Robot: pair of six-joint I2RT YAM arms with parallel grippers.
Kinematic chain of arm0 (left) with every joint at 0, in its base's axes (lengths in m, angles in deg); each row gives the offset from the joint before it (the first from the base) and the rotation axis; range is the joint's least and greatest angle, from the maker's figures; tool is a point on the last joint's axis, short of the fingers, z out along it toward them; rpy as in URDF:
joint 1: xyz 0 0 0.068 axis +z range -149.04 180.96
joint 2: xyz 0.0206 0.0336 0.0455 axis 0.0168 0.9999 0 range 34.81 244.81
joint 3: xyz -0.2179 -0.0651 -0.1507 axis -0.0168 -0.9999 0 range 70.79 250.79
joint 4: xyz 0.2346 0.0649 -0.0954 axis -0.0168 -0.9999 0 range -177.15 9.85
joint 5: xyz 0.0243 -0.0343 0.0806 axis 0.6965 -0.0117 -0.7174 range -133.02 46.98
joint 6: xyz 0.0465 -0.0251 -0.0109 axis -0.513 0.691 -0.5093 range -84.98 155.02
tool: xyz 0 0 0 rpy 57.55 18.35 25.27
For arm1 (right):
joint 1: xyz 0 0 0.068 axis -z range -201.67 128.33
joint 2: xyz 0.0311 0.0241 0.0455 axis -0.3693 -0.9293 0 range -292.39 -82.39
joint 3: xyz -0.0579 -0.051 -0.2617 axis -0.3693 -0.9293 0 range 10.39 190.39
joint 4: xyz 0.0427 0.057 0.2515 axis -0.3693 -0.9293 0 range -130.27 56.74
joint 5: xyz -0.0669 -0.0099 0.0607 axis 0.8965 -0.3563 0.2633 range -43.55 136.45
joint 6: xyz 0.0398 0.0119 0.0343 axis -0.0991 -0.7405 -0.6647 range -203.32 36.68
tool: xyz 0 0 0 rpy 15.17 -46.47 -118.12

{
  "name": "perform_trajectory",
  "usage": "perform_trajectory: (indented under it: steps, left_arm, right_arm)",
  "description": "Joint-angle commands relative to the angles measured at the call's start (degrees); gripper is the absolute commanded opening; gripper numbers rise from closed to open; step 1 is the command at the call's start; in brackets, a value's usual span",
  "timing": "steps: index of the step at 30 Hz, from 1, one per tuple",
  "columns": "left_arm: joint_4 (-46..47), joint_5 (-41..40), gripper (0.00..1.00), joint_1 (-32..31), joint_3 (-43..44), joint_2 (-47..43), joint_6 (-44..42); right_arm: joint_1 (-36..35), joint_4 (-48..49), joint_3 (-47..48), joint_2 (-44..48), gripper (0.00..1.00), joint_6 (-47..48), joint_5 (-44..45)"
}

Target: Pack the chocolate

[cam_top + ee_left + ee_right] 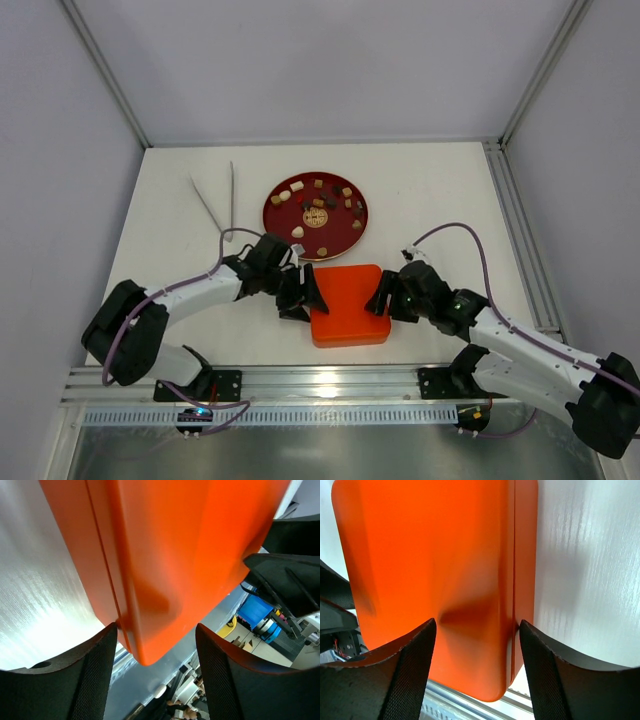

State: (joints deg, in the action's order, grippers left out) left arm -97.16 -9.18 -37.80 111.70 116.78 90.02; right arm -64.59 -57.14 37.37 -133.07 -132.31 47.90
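Getting the orange box (348, 305) open comes first, by my reading, because all the chocolate (297, 186) lies loose on the dark red round plate (268, 222) just behind it, while the box sits shut on the table (440, 190). Your left gripper (303, 295) stands at the box's left edge and your right gripper (380, 298) at its right edge. Both have their jaws partly parted and hold nothing, each pair straddling an edge of the box, though I cannot tell whether any pad touches the plastic. Look for the seam (513, 580) in the right wrist view: it runs close to the edge and probably marks where lid meets base. Set one finger above that line and pin the base with the other arm, so that the lid comes up alone. Lift level and slowly; a tilted pull would likely drag the whole box toward the plate. Put the lid down well apart from the chocolate.
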Motion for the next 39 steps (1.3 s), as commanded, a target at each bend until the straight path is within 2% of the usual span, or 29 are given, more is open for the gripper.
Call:
perform_trajectory:
  steps: [1,9,13,26,31,39]
  left_arm:
    - [1.3,1.5,0.63,-0.3,0.6,-3.9,-0.9]
    - [-0.4,1.3,0.64,-0.7,-3.1,-7.3,-0.3]
    - [-0.5,0.5,0.65,-1.8,-3.8,-7.8,0.4]
    - [2.9,-2.8,0.66,-6.1,-6.4,-8.7,5.7]
    - [4.4,-3.6,0.64,-6.9,-8.4,-8.9,7.6]
    - [5.1,-5.0,0.58,-7.0,-10.3,-8.8,8.7]
  right_arm:
    - [-0.6,-0.8,-0.1,1.5,0.69,0.0,-2.5]
    - [-0.4,-4.7,-1.2,5.4,0.81,-0.2,-2.2]
    - [0.2,-5.5,-2.5,7.8,0.83,-0.9,-4.2]
    - [0.3,-2.8,-9.7,13.1,0.81,-8.0,-10.4]
    - [0.3,-0.7,-11.6,13.6,0.73,-9.6,-10.0]
    - [0.3,-3.4,-12.0,14.6,0.7,-9.2,-7.1]
